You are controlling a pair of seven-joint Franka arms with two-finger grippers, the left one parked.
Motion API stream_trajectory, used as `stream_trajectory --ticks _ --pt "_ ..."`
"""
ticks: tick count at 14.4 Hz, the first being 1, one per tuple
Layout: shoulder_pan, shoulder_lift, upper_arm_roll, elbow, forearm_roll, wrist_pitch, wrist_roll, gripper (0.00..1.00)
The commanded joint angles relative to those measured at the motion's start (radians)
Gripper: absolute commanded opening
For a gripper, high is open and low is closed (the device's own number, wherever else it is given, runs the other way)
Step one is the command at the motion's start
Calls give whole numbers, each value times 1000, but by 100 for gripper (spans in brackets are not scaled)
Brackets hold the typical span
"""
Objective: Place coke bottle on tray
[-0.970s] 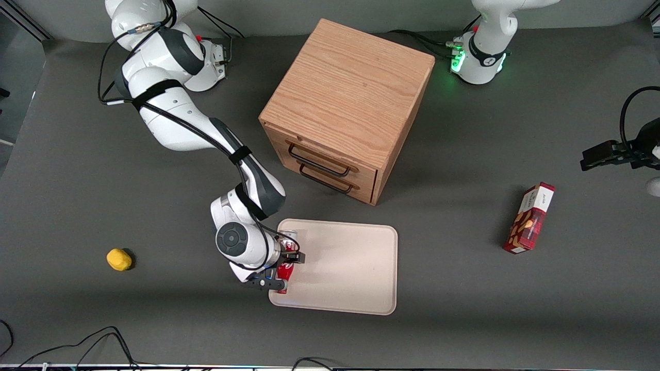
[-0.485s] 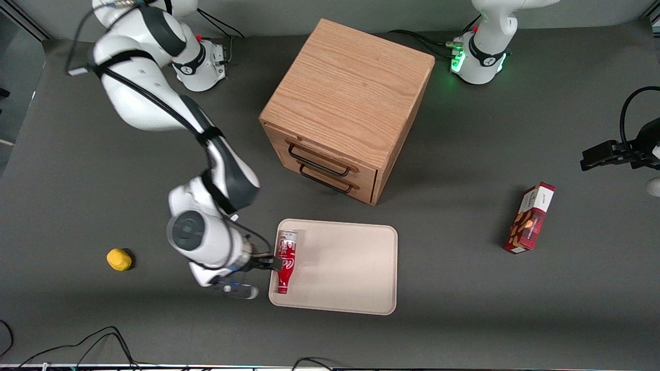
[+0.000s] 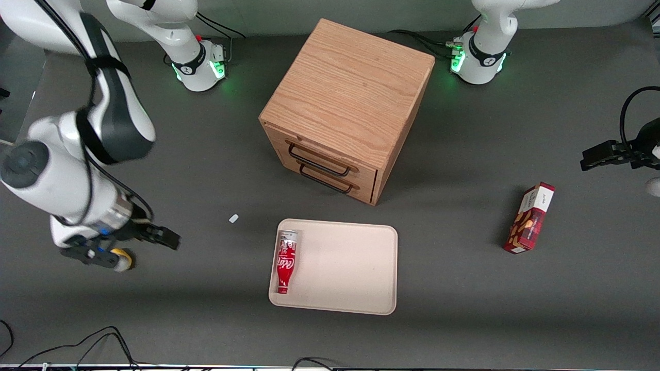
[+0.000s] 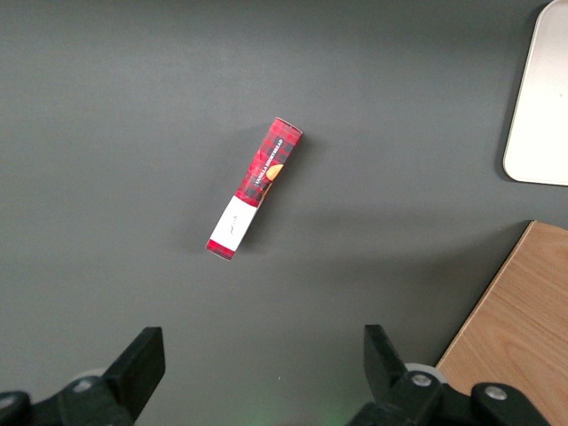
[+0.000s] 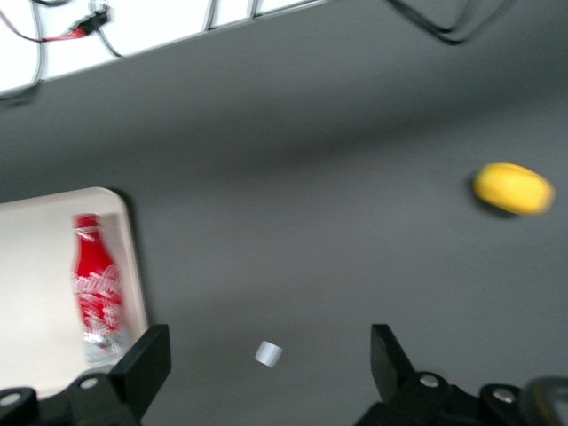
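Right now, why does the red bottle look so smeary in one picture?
Right wrist view: motion blur smears the coke bottle and the yellow object. Front view: bottle sharp on the tray; the gripper, fingers open, looks slightly blurred above the table.

I see a red coke bottle [image 3: 285, 260] with white script and a silvery base on a beige tray [image 3: 350, 268]. My black hand [image 3: 139, 242] hangs over the dark grey surface [image 3: 206, 319], near a yellow object [image 5: 513, 188]. Oak-brown cabinet [image 3: 348, 98]; red tartan snack box [image 3: 530, 218].

The yellow object [image 3: 124, 259] sits half hidden under the gripper [image 3: 154, 238] — bottle lettering [image 5: 99, 288] blurred.
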Motion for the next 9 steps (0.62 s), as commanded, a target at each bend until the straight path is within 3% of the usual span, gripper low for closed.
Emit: stream_trajectory --ticks 1,4,9 --pt "-82 -259 2 -297 74 37 -89 100" --pt "-154 -390 2 -365 171 -23 -202 100" --pt "-182 -409 10 -231 174 -244 -293 100"
